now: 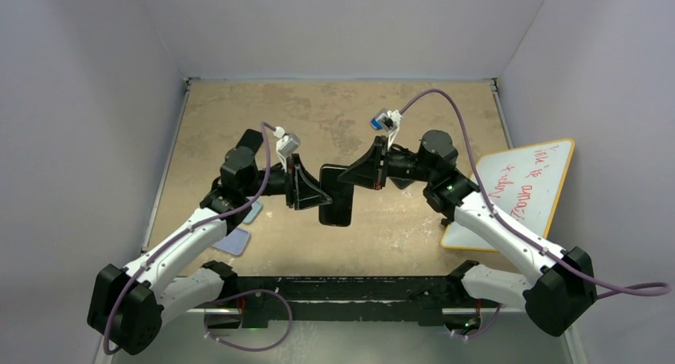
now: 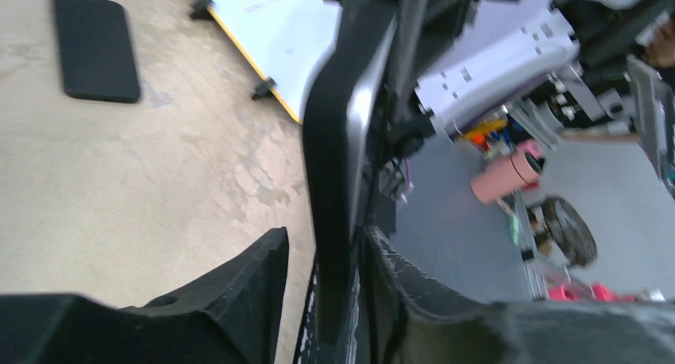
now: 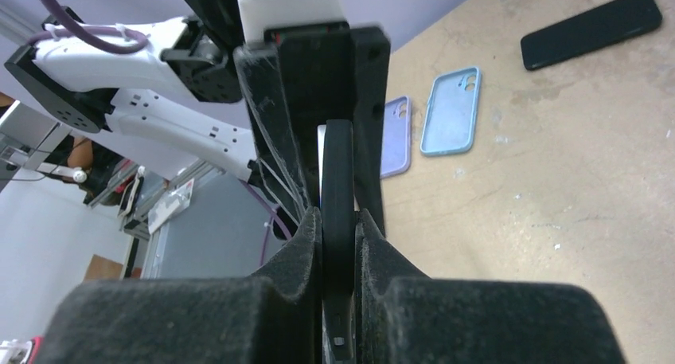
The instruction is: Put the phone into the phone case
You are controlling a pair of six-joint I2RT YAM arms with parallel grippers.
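Over table [image 1: 334, 117], phone [image 1: 338, 209] in right claw [image 3: 338, 221]

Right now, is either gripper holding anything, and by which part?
Only the right gripper clamps the black phone: left gripper open at one long edge, right gripper on the opposite edge.

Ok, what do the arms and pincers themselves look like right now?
The left arm and right arm have white links and black joints, each trailing a purple cable. The left pincer and right pincer have black, wedge-shaped, rough-textured fingers. Each wrist carries a small white camera mount; a blue thing shows behind the right one.
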